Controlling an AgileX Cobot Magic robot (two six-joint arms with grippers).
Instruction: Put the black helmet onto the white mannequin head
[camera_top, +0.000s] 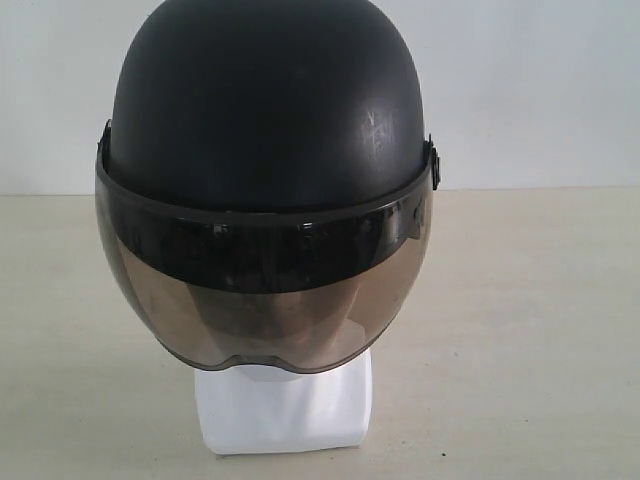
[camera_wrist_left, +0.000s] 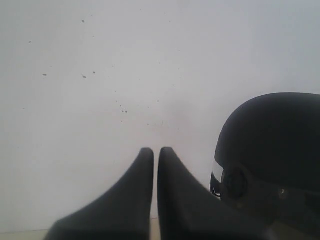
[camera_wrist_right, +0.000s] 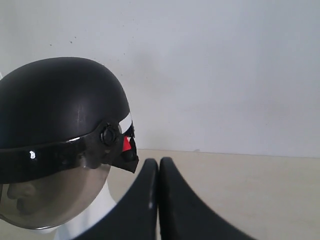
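The left gripper (camera_wrist_left: 156, 150) had its jaws pressed together on nothing, just beside the black helmet (camera_top: 265, 110) but apart from it. The right gripper (camera_wrist_right: 158, 161) was likewise closed and empty on the other side. The helmet sat on the white mannequin head (camera_top: 285, 405) on the tabletop (camera_top: 520, 330), visor (camera_top: 265, 310) down over the face. To my eye, both arms only needed to back away without nudging the side pivots. The shell held just the head.

The left hand (camera_wrist_left: 156, 150) is closed, its fingers almost touching, gripping nothing; the right hand (camera_wrist_right: 158, 161) is closed likewise.
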